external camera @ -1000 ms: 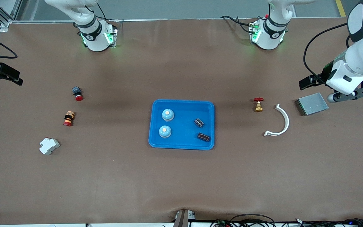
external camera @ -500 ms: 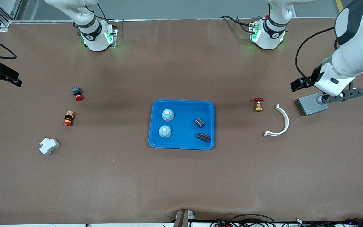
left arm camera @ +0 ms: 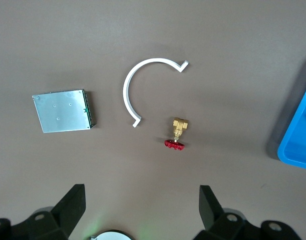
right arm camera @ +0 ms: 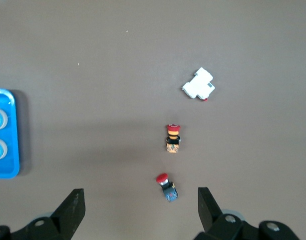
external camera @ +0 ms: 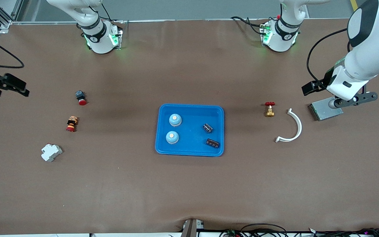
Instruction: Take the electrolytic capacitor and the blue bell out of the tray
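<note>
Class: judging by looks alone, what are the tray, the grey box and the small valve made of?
Tray: probably plastic; uniform glossy blue, rounded moulded rim. Grey box: likely sheet metal; dull silvery face. Valve: brass-looking yellow body, red handwheel, perhaps painted.

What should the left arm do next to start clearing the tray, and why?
Probably swing the left gripper toward the tray and stop above the nearer capacitor. It hangs open over the grey metal box, holding nothing, and both capacitors and both blue bells lie in the tray. The right gripper is moving, open, at the table's edge.
</note>
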Tool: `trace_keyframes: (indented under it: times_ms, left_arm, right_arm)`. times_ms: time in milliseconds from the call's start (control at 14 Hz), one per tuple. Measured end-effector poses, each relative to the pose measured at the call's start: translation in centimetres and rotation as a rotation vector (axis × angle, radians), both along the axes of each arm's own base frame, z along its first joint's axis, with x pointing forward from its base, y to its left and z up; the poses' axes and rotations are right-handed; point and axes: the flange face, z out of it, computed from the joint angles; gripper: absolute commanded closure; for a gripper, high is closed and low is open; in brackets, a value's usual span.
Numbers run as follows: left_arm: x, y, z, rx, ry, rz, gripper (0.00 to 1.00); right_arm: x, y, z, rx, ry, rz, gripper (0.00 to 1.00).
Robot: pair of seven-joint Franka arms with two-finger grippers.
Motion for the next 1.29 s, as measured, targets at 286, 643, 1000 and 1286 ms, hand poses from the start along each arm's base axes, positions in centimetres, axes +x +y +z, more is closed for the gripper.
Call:
trace_keyframes:
  times_ms: [286, 643, 1000, 1286]
  left_arm:
    - [0.0, 0.2, 0.0, 0.018, -0.004, -0.004, 0.0]
    - [0.3, 0.4, -0.2, 0.025, -0.024, -0.005, 0.0]
    - [0.4, 0.5, -1.6, 0.027, -0.045, 0.041, 0.0]
    - [0.3, 1.3, -3.7, 0.029, -0.048, 0.067, 0.0]
  right_arm:
    - [0.3, 6.2, -4.6, 0.003, -0.005, -0.096, 0.0]
    - [0.1, 9.4, -8.6, 0.01, -0.036, -0.174, 0.0]
    - [-0.9, 19.5, -14.7, 0.018, -0.028, -0.303, 0.0]
    - [-1.5, 26.6, -19.5, 0.029, -0.036, -0.361, 0.0]
